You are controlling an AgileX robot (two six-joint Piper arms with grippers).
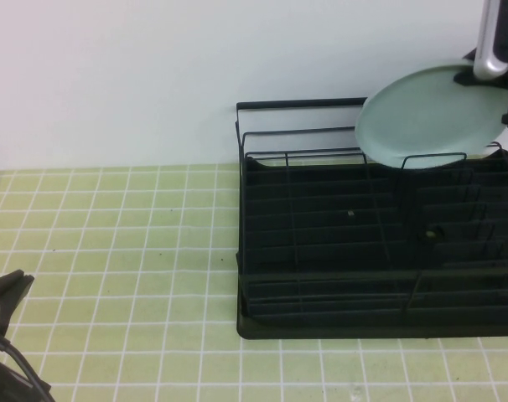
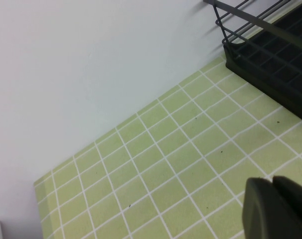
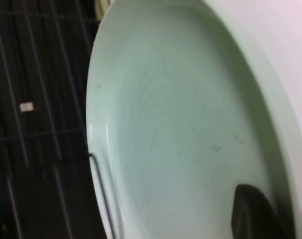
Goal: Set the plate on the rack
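The right jaws clamp the tilted plate (image 1: 430,117) just above the back right of the rack (image 1: 321,251), while the left jaws sit shut, far off.

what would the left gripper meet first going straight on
Likely the tiled table ahead of it; depth unclear. The left gripper sits shut near-left; the right gripper holds the plate at the rack.
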